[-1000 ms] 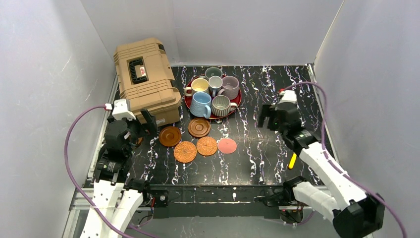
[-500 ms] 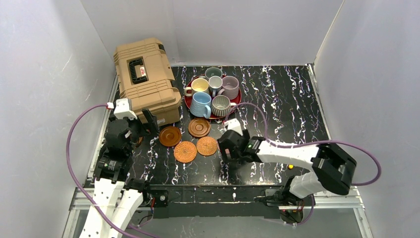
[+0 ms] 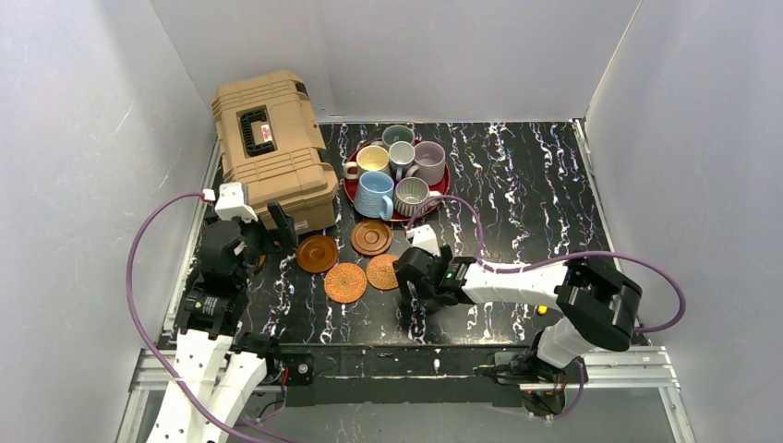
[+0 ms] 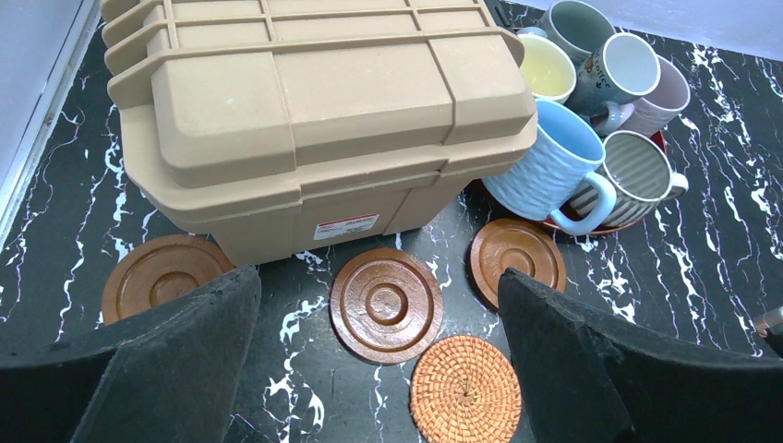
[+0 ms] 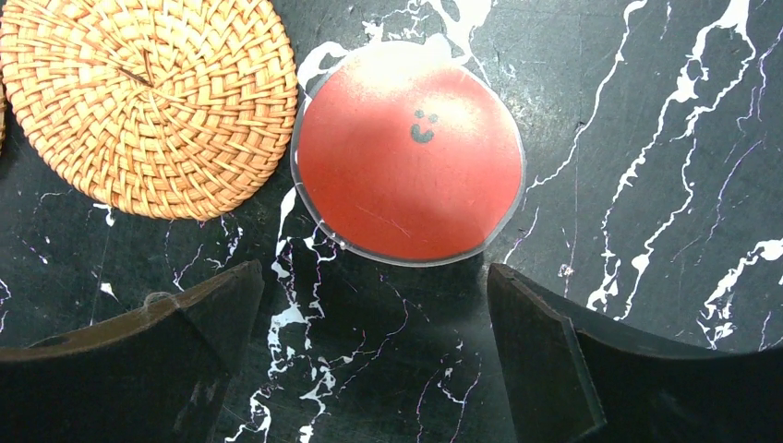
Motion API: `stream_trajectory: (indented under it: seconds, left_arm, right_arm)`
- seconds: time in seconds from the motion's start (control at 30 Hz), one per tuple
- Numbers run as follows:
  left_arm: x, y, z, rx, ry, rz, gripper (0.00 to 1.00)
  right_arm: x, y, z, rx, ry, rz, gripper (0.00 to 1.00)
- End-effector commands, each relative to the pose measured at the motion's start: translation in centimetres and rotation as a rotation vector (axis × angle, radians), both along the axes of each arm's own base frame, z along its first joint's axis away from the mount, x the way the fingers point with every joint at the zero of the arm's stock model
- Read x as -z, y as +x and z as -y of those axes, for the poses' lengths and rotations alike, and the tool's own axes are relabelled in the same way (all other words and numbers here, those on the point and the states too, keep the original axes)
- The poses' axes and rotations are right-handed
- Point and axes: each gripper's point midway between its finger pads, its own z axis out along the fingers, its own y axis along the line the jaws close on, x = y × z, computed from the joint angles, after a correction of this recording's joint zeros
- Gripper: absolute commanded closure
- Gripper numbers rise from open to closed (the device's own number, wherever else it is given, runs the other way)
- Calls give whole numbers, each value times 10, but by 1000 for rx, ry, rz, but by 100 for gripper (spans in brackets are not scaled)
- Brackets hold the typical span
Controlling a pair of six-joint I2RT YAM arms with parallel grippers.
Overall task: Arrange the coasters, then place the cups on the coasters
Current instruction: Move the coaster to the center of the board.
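Two dark brown wood coasters (image 3: 317, 253) (image 3: 371, 237) and two orange woven coasters (image 3: 345, 282) (image 3: 381, 269) lie in front of the red tray (image 3: 442, 188). A third brown coaster (image 4: 159, 277) lies by the case. My right gripper (image 5: 374, 275) stands open, low over the table, just near of the pinkish-red coaster (image 5: 411, 152); in the top view the right gripper (image 3: 414, 282) hides that disc. My left gripper (image 4: 377, 279) hangs open above a brown coaster (image 4: 386, 304), holding nothing. Several cups stand on the tray, among them light blue (image 3: 375, 194), ribbed grey (image 3: 412, 196) and lilac (image 3: 428, 162).
A tan hard case (image 3: 272, 152) sits at the back left, close to my left gripper (image 3: 268, 240) and touching distance from the brown coasters. Grey walls enclose the black marbled table on three sides.
The right arm swung from the right side of the table leftward and down over the pinkish-red coaster, covering it in the top view. The left arm has hardly moved.
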Motion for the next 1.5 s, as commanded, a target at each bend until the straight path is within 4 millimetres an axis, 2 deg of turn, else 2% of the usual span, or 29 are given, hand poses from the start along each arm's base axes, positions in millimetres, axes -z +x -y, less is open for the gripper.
stream_trajectory:
  seconds: [0.0,0.63,0.97,1.07,1.23,1.47]
  left_arm:
    - [1,-2,0,10,11,-12,1]
    - [1,-3,2,17,9,-9,1]
    - [2,-3,3,27,7,-10,1]
    - [2,-3,4,28,6,-11,1]
    - [3,-3,4,27,7,-13,1]
    - [2,-3,3,22,8,-12,1]
  right_arm:
    - [-8,8,-12,59,60,23,0]
    - [7,19,11,215,50,31,0]
    - [15,21,-4,163,66,12,0]
    - [18,22,-4,170,65,7,0]
    - [22,28,14,228,18,11,0]
    - [18,40,48,295,-90,57,0]
